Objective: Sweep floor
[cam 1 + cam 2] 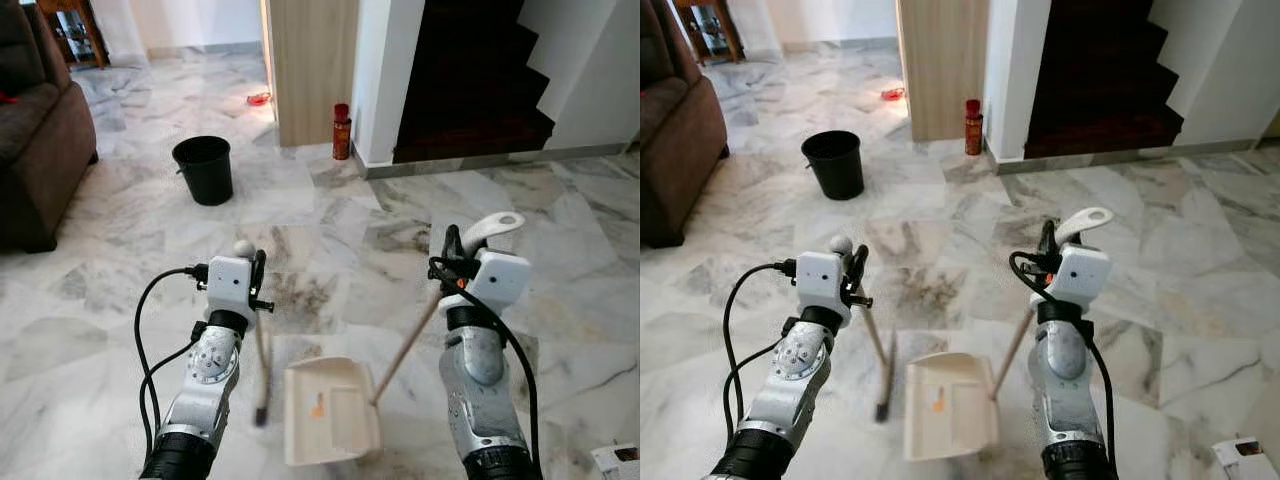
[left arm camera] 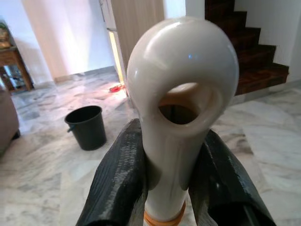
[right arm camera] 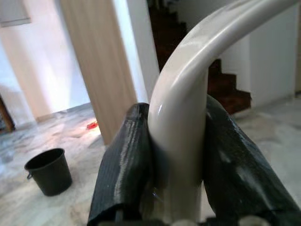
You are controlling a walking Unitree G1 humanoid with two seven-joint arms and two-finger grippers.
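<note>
Left gripper [image 2: 171, 188] jaws clamp broom [image 2: 181, 94] — right [image 3: 176, 165], dustpan [image 1: 330, 410].

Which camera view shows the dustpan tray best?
The left eye view: the whole dustpan lies on the floor, an orange bit inside. The right eye view shows it likewise; the right wrist view shows its handle between the right gripper fingers.

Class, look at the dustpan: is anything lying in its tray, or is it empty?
Not empty: the dustpan tray, flat on the marble floor, holds one small orange scrap.

Cream broom [image 1: 262, 370] and dustpan [image 1: 330, 408] are held, side by side.
</note>
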